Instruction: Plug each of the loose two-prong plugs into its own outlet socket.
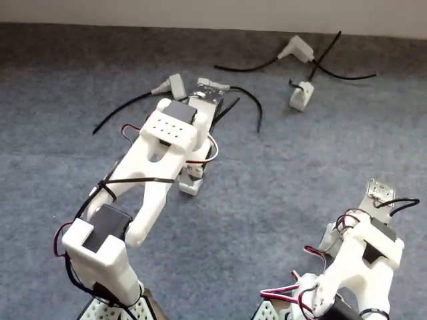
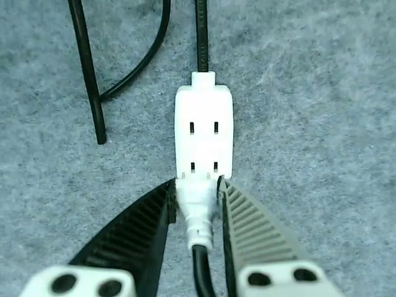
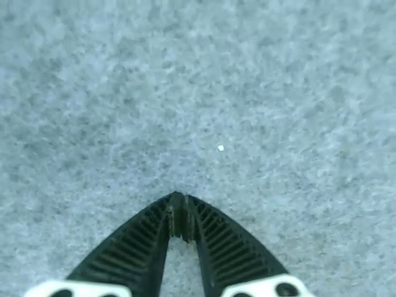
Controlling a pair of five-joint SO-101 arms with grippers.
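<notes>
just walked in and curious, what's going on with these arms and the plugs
The left end effector is shut on a white plug, holding it at the end of a white outlet block on the grey carpet; whether it is fully seated is unclear. The right end effector is shut on nothing above bare carpet. Farther off, another white connector lies loose.

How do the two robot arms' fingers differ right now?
The left gripper grips a white plug right at the outlet block; the right gripper holds nothing. The left arm stretches far out over the carpet; the right arm is folded near its base. Both have their fingers closed.
</notes>
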